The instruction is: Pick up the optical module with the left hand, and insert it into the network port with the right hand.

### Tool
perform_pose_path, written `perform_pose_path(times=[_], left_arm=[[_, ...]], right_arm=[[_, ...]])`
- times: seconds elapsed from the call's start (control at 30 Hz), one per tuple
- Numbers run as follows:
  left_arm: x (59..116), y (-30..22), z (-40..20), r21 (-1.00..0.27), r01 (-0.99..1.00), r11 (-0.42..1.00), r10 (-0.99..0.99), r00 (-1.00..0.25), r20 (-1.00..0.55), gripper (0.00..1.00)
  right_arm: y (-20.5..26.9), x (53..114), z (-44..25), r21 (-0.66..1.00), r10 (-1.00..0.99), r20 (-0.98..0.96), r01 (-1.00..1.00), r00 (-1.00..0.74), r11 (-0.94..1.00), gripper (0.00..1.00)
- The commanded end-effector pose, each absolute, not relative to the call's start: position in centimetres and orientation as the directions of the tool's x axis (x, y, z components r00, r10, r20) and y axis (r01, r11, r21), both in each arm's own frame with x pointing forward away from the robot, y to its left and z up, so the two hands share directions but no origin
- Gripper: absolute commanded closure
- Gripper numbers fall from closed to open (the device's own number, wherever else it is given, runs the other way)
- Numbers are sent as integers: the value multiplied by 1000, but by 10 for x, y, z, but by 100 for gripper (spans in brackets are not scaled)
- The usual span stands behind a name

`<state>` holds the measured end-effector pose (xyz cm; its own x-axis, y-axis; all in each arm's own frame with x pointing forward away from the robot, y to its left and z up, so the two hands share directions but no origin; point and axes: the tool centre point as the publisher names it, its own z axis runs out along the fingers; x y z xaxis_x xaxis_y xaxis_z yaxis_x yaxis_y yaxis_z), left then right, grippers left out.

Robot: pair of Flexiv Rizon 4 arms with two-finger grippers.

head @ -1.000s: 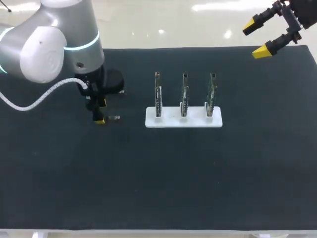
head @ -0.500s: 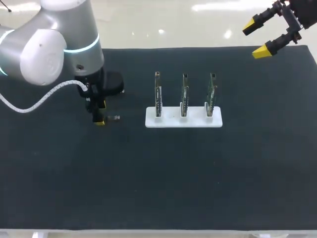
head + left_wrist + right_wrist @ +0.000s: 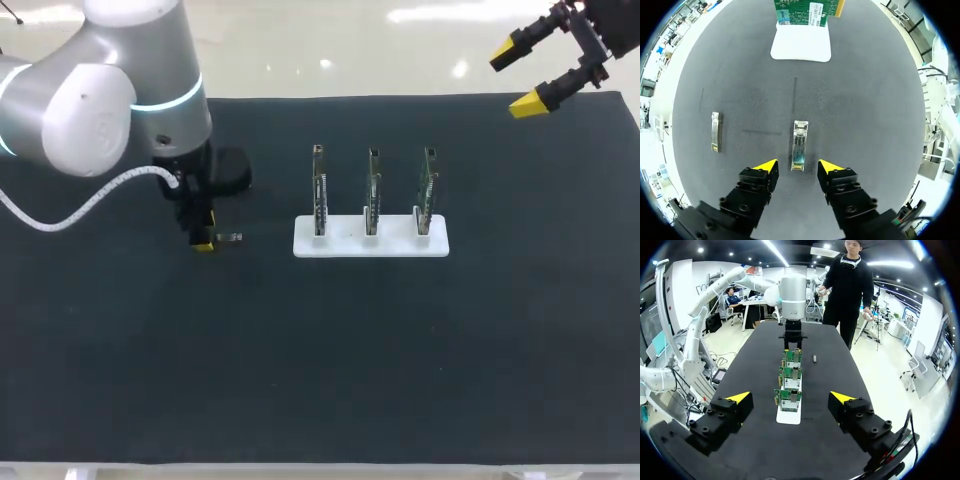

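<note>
A white rectangular plastic holder (image 3: 370,242) carries three green circuit boards (image 3: 372,190), each upright in its own slot, in a row and apart from one another. It rests on the black matte table (image 3: 350,350).

The left wrist view shows what the head view barely gives: the slim silver metal optical module (image 3: 799,145) lies flat on the table. Its near end is between the yellow tips of the left claw (image 3: 797,167), which is open, with a gap on each side. A second silver module (image 3: 715,131) lies parallel, well off to one side of it.

From above, the optical module is only a small glint just beside the left claw. The right claw (image 3: 530,72) hangs over the table's far right corner, spread wide and holding nothing.
</note>
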<state>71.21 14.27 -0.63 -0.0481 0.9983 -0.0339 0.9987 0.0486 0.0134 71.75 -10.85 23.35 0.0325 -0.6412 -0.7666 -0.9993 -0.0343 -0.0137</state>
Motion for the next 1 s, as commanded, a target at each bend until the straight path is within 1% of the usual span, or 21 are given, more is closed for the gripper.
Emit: perform_pose_path(times=[0.03, 0.17, 0.2, 0.3, 0.37, 0.4, 0.43, 0.77, 0.8, 0.83, 0.87, 1.0], left_arm=[[711, 143, -6, 17, 999, 48, 998, -47, -34, 29], [711, 143, -6, 19, 999, 48, 998, -47, -31, 33], [711, 144, -6, 20, 999, 48, 998, -47, -30, 36], [711, 145, -6, 21, 999, 48, 999, -47, -27, 41], [711, 145, -7, 22, 999, 48, 999, -47, -26, 64], [711, 145, -6, 23, 999, 48, 998, -48, -29, 79], [711, 146, -4, 20, 999, 47, 998, -46, -40, 100], [715, 141, 11, 3, 999, 43, 995, -43, -85, 100], [715, 140, 12, 1, 999, 44, 995, -44, -87, 74], [715, 140, 12, 1, 999, 44, 995, -44, -88, 22], [715, 140, 13, 2, 999, 43, 995, -42, -90, 0], [715, 140, 13, 6, 999, 48, 995, -47, -90, 0]], right_arm=[[-108, 718, 234, -13, -641, -767, -999, 33, -35, 0], [-108, 718, 234, -13, -641, -767, -999, 33, -35, 0], [-108, 718, 234, -13, -641, -767, -999, 33, -35, 0], [-108, 718, 234, -13, -641, -767, -999, 33, -35, 0], [-108, 718, 234, -13, -641, -767, -999, 33, -35, 0], [-108, 718, 234, -13, -641, -767, -999, 33, -35, 0], [-108, 718, 234, -13, -641, -767, -999, 33, -35, 0], [-108, 718, 234, -13, -641, -767, -999, 33, -35, 0], [-108, 718, 234, -13, -641, -767, -999, 33, -35, 0], [-108, 718, 234, -13, -641, -767, -999, 33, -35, 0], [-108, 718, 234, -13, -641, -767, -999, 33, -35, 0], [-108, 718, 234, -13, -641, -767, -999, 33, -35, 0]])
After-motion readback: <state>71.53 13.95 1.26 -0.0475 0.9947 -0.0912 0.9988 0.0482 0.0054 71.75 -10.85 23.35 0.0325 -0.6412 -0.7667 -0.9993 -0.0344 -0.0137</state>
